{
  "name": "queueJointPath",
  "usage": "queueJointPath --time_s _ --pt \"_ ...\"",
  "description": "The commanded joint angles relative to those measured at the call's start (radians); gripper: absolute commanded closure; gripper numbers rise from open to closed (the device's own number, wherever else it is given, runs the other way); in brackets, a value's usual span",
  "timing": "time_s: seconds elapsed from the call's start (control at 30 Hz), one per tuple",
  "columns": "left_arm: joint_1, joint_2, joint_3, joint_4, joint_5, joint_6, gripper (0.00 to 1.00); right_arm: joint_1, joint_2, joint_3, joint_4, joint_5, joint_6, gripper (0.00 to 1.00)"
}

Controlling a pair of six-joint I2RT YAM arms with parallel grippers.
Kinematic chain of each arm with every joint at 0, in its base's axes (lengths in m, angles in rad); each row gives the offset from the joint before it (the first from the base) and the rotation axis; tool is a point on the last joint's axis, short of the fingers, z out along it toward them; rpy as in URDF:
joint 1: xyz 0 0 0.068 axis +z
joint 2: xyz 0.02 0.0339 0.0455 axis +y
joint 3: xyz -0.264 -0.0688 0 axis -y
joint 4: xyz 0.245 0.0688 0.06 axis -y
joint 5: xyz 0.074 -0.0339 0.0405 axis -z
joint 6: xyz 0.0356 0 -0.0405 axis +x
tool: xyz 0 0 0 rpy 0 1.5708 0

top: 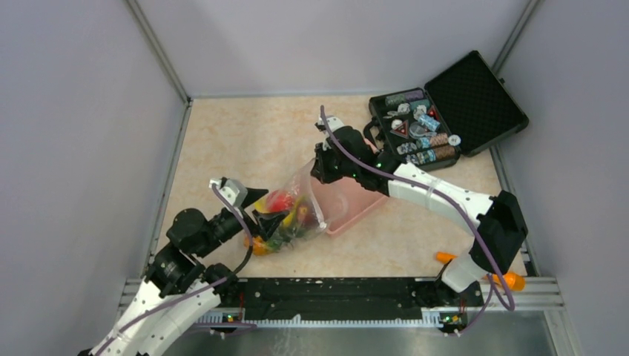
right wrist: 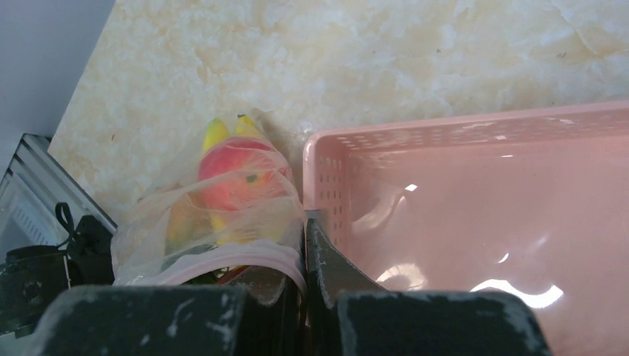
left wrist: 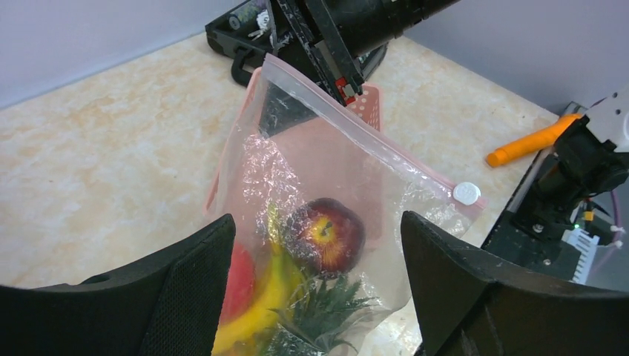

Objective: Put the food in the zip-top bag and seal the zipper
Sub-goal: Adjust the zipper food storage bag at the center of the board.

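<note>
**Desk:** Where's the bag?

**Me:** Over the table point(top: 237, 133), draped across the left end of the pink basket point(top: 354, 208). The bag point(top: 304, 196) runs from my right gripper down to my left one, and the fruit is bunched at the low end.

**Desk:** And your grip?

**Me:** My right gripper point(right wrist: 305, 230) is pinched tight on one corner of the bag's mouth edge. My left gripper point(left wrist: 315, 222) stands wide open with a finger on either side of the loaded end, holding nothing.

**Desk:** What's inside?

**Me:** A banana bunch point(left wrist: 263, 300), a dark red apple point(left wrist: 326, 236), another red fruit point(left wrist: 237, 285) and the pineapple leaves point(left wrist: 323, 311). I'd say it's all in.

**Desk:** How will it handle?

**Me:** The film is thin, crinkly and slippery. I expect the fruit's weight to make it sag and swing. I'd hold only the zipper strip point(left wrist: 386, 152), which looks like the stiffest part. I can't tell whether it's pressed shut. The small white tab point(left wrist: 466, 193) sits at its far end, so I judge that's the place to pinch next.
</note>
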State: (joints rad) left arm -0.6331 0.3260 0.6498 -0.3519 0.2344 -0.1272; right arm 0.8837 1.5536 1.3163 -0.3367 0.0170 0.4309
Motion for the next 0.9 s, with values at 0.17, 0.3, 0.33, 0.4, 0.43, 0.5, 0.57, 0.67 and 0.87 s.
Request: queueJointPath --time_s 0.17,0.3,0.33,0.4,0.43,0.5,0.57,0.67,0.87 --pt "-0.36 0.109 0.001 0.13 -0.356 0.159 0.18 -0.075 0.005 0.019 0.065 -0.072 0.038 1.0" --pt "-0.599 0.12 -0.009 0.16 -0.64 0.227 0.16 -0.088 0.011 0.012 0.074 -0.081 0.043 1.0" --pt "-0.636 0.129 -0.017 0.181 -0.676 0.233 0.17 -0.089 0.012 0.006 0.081 -0.085 0.047 1.0" --pt "-0.702 0.185 -0.031 0.211 -0.758 0.246 0.17 -0.09 0.014 -0.001 0.091 -0.092 0.049 1.0" --pt "-0.746 0.226 -0.038 0.229 -0.81 0.26 0.17 -0.091 0.015 0.001 0.093 -0.094 0.05 1.0" --pt "-0.849 0.306 -0.045 0.311 -0.944 0.294 0.16 -0.089 0.013 0.002 0.091 -0.095 0.05 1.0" --pt "-0.939 0.341 -0.04 0.396 -1.058 0.31 0.16 -0.09 0.009 -0.001 0.092 -0.098 0.05 1.0" --pt "-0.981 0.366 -0.05 0.485 -1.1 0.337 0.19 -0.091 0.003 -0.009 0.107 -0.104 0.053 1.0" --pt "-1.028 0.522 -0.037 0.526 -1.255 0.37 0.23 -0.09 -0.01 -0.011 0.112 -0.132 0.058 1.0"
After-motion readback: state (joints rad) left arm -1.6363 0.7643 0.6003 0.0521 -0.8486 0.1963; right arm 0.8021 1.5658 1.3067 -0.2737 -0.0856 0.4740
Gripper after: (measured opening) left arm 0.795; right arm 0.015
